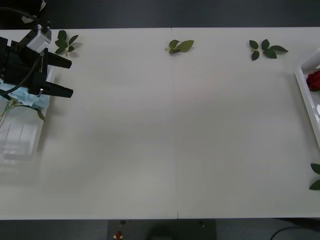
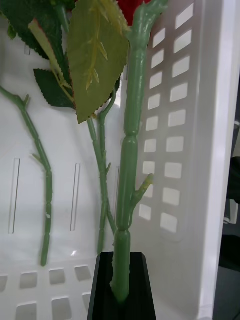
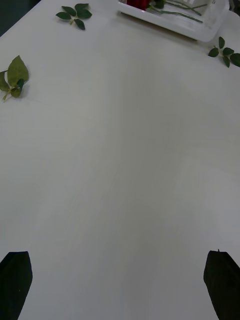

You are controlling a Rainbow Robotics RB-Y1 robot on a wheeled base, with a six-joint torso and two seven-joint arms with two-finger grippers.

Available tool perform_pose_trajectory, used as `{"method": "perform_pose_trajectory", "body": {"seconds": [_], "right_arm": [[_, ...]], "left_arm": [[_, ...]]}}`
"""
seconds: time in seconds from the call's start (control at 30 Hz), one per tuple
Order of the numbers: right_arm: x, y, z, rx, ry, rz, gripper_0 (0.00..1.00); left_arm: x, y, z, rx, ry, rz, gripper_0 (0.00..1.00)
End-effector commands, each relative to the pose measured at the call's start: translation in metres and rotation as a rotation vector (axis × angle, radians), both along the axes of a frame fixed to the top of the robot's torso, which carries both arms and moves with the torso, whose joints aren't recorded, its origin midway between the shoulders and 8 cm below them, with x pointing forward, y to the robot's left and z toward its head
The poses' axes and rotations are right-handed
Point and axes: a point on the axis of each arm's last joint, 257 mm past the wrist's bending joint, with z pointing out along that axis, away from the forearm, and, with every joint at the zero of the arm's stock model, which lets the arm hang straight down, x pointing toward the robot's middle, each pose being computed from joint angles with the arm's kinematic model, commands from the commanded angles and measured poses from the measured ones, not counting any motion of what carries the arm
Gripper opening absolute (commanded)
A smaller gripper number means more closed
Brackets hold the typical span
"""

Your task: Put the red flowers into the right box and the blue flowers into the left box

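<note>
My left gripper (image 1: 67, 76) hangs open at the table's far left, its black fingers (image 3: 15, 280) wide apart with nothing between them. Below it the blue flowers (image 1: 27, 98) lie in the left box (image 1: 20, 145), partly hidden by the arm. At the right edge a red flower (image 1: 314, 80) lies in the right box (image 1: 306, 90). Inside that box (image 2: 200, 150), my right gripper (image 2: 121, 290) is shut on the thick green stem (image 2: 129, 165) of a red flower, whose bloom (image 2: 134, 9) barely shows. Three more stems (image 2: 42, 170) lie on the box floor.
Loose green leaf sprigs lie along the far side of the table: one by the left arm (image 1: 66, 42), one in the middle (image 1: 180, 46), one toward the right (image 1: 266, 50). Another sprig (image 1: 316, 176) sits at the right edge.
</note>
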Motion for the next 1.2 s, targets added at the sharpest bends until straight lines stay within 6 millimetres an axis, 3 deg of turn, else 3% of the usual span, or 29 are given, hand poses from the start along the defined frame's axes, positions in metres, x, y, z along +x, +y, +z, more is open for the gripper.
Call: {"method": "perform_pose_trajectory", "body": {"seconds": [0.03, 0.07, 0.17, 0.43, 0.57, 0.7, 0.9, 0.97, 1.17, 1.2], "right_arm": [[0.008, -0.009, 0.017, -0.046, -0.026, 0.006, 0.33], [0.009, -0.009, 0.017, -0.049, -0.026, 0.008, 0.46], [0.009, -0.009, 0.017, -0.057, -0.025, 0.013, 0.63], [0.014, -0.002, 0.018, -0.063, -0.024, 0.04, 0.78], [0.022, 0.021, 0.015, -0.039, -0.012, 0.087, 0.84], [0.034, 0.06, 0.017, -0.008, 0.004, 0.171, 0.86], [0.045, 0.142, 0.016, 0.122, 0.028, 0.306, 0.87], [0.046, 0.182, 0.022, 0.207, 0.038, 0.366, 0.87], [0.034, 0.27, 0.044, 0.379, 0.097, 0.559, 0.87], [0.033, 0.295, 0.052, 0.422, 0.09, 0.623, 0.87]], "left_arm": [[0.005, 0.007, 0.023, 0.015, -0.049, 0.008, 1.0], [0.005, 0.007, 0.023, 0.015, -0.049, 0.008, 1.0], [0.005, 0.007, 0.023, 0.015, -0.049, 0.008, 1.0], [0.005, 0.007, 0.023, 0.015, -0.049, 0.008, 1.0], [0.005, 0.007, 0.023, 0.015, -0.049, 0.008, 1.0], [0.005, 0.007, 0.023, 0.015, -0.049, 0.008, 1.0], [0.005, 0.007, 0.023, 0.015, -0.049, 0.008, 1.0], [0.005, 0.007, 0.023, 0.015, -0.049, 0.008, 1.0], [0.005, 0.007, 0.023, 0.015, -0.049, 0.008, 1.0], [0.005, 0.007, 0.023, 0.015, -0.049, 0.008, 1.0]]}}
